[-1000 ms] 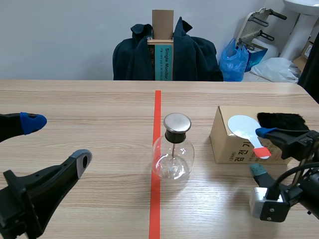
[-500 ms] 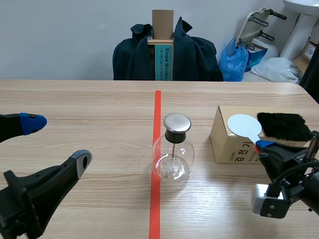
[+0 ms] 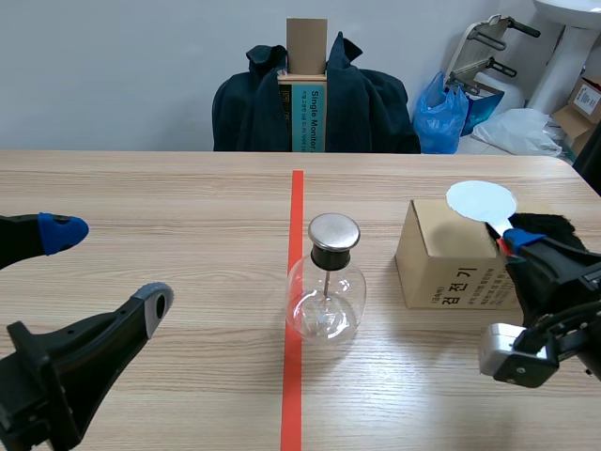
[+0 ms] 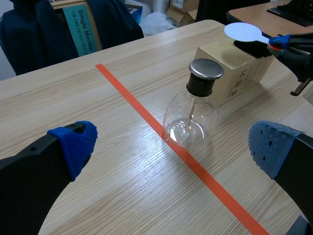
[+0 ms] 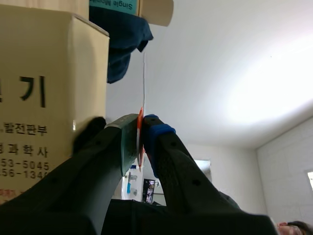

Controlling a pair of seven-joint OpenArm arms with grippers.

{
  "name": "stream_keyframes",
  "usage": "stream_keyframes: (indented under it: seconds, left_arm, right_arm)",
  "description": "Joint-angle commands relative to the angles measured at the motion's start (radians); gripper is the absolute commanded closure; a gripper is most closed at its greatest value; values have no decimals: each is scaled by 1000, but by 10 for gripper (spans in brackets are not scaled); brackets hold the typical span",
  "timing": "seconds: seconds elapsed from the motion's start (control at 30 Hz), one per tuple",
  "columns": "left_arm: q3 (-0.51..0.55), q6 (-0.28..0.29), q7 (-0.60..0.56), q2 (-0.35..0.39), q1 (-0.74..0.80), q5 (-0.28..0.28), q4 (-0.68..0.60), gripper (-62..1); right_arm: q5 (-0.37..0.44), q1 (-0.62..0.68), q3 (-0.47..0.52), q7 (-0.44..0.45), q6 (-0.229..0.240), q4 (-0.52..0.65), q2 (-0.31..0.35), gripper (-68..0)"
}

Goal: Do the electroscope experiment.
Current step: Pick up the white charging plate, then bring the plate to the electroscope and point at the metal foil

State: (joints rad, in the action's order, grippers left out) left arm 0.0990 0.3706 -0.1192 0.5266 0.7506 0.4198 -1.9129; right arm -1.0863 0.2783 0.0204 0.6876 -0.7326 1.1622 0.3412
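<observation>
Looking first from the scene view, the electroscope (image 3: pixel 325 296), a round glass flask with a metal cap (image 3: pixel 334 231), stands on the surface (image 3: pixel 188 207) right on the red tape line (image 3: pixel 297 202), between the two arms. The right claw (image 3: pixel 512 242) pinches the red handle of a white-disc paddle (image 3: pixel 481 199), held above the cardboard box (image 3: pixel 449 258) and beside a black fur cloth (image 3: pixel 562 224). The left claw (image 3: pixel 105 268) is spread wide and holds nothing.

From the left wrist view, the flask stands ahead of the spread fingers, apart from them. I judge the glass thin, fragile and slippery, so only the cap should be touched.

From the right wrist view, the paddle shows edge-on, very thin, clamped between both pads (image 5: pixel 128 142). It seems light and slightly flexible; the handle is the proper place to hold.
</observation>
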Motion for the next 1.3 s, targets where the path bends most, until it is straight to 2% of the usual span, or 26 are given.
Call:
stream_keyframes:
  seconds: [0.0,0.27,0.57,0.67,0.7,0.8,0.83,0.97,1.1,1.27]
  left_arm:
    - [4,2,-11,0,-1,6,-16,-623]
    - [4,2,-11,0,-1,6,-16,-623]
    - [4,2,-10,1,-1,2,-16,-623]
    - [2,2,32,16,-11,2,-6,-613]
    - [-2,3,58,28,-26,3,6,-507]
    - [-41,25,103,66,-121,4,83,-112]
    - [-64,37,106,75,-166,4,119,-22]
    - [-181,58,100,84,-365,2,291,-19]
    - [-340,90,-2,83,-543,-26,475,-19]
    - [-538,89,-93,57,-715,-84,643,-19]
  right_arm:
    - [34,-10,14,-1,-50,56,16,-7]
    - [150,-9,85,-60,-50,307,16,-8]
    - [263,0,187,-187,-50,619,16,-8]
    - [295,22,216,-203,-50,695,16,-8]
    - [295,32,225,-204,-50,714,16,-8]
    - [294,71,253,-202,-50,754,16,-8]
    - [294,81,262,-200,-50,762,16,-8]
    - [295,119,280,-200,-50,774,16,-8]
    - [322,158,280,-200,-48,774,16,-8]
    - [332,219,280,-200,109,773,16,-8]
